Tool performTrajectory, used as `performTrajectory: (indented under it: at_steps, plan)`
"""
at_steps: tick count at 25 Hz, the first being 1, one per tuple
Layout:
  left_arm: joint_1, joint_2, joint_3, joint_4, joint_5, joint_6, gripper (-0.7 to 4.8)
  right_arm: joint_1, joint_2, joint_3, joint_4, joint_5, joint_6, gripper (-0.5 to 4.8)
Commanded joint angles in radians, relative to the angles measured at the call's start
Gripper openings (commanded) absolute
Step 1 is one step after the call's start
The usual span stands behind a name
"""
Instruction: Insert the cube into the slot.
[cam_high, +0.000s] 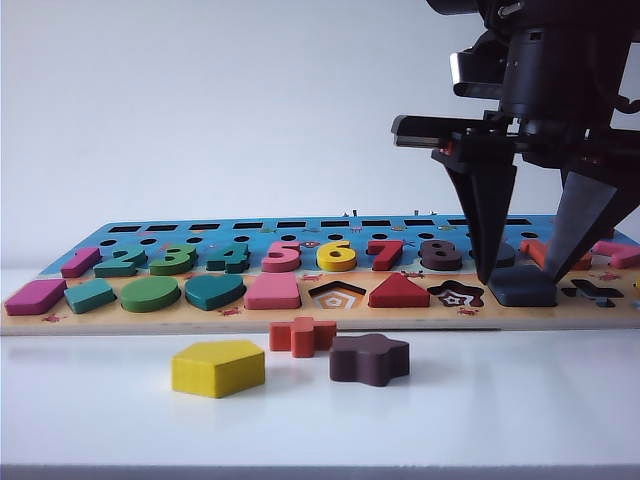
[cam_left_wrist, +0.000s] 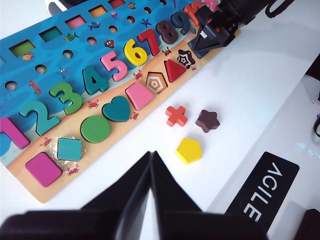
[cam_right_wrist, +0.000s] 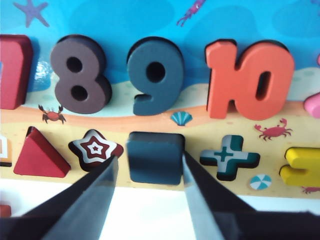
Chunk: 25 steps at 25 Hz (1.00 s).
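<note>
Dark navy-blue square wooden cube (cam_right_wrist: 153, 157) is sat in its square slot on the puzzle board (cam_right_wrist: 150, 20). Right claw (cam_right_wrist: 149, 175) is spread apart around it, touching nothing; it should be lifted straight up. Left claw (cam_left_wrist: 151, 186) is pressed together, far off.

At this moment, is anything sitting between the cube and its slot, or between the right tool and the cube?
Nothing visible. The cube already sits in the slot on the board, between the star and cross cutouts. The right tool straddles it with fingers open on either side. The left tool is shut, far off.
</note>
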Motion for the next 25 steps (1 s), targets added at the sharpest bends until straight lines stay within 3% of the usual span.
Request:
performTrajectory:
  at_steps: [1, 8, 14, 20, 25]
  plan:
    - [0.002, 0.002, 0.004, 0.021, 0.008, 0.001, 0.07, 0.001, -0.002, 0.003, 0.016, 0.000, -0.004, 2.63]
    - [0.002, 0.002, 0.004, 0.021, 0.008, 0.001, 0.07, 0.001, -0.019, 0.005, 0.016, 0.001, -0.003, 3.21]
    - [0.002, 0.002, 0.004, 0.021, 0.008, 0.001, 0.07, 0.003, -0.124, 0.005, -0.018, -0.003, -0.002, 3.24]
    - [0.002, 0.002, 0.004, 0.021, 0.008, 0.001, 0.07, 0.068, -0.399, 0.005, -0.037, 0.000, -0.008, 2.94]
    - [0.002, 0.002, 0.004, 0.021, 0.008, 0.001, 0.07, 0.111, -0.515, 0.004, -0.005, 0.005, -0.107, 2.49]
